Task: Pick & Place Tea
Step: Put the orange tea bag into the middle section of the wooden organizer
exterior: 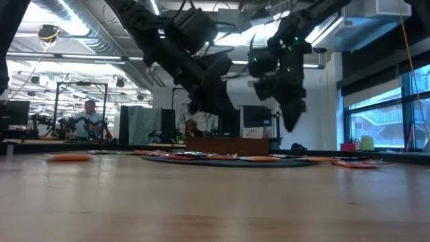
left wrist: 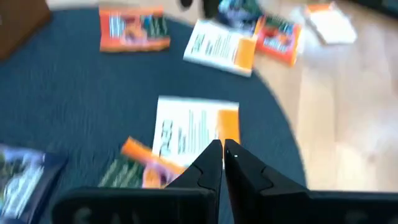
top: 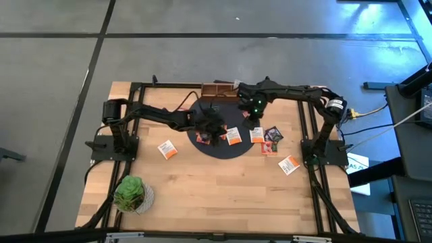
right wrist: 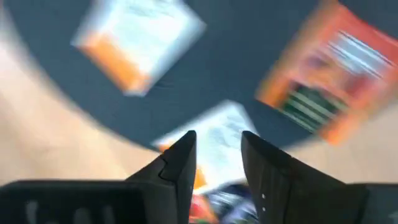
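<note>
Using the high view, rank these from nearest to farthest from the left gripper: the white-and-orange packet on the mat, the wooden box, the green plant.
Measured from the left gripper, above the black round mat:
1. White-and-orange packet, on the mat just to the gripper's right.
2. Wooden box, at the table's far edge beyond the mat.
3. Green plant, at the near left corner.

Grey floor, windows at rt.

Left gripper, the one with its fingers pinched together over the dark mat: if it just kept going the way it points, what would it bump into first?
Probably the white-and-orange tea packet on the round mat, ahead of the shut left gripper; depth is uncertain.
</note>
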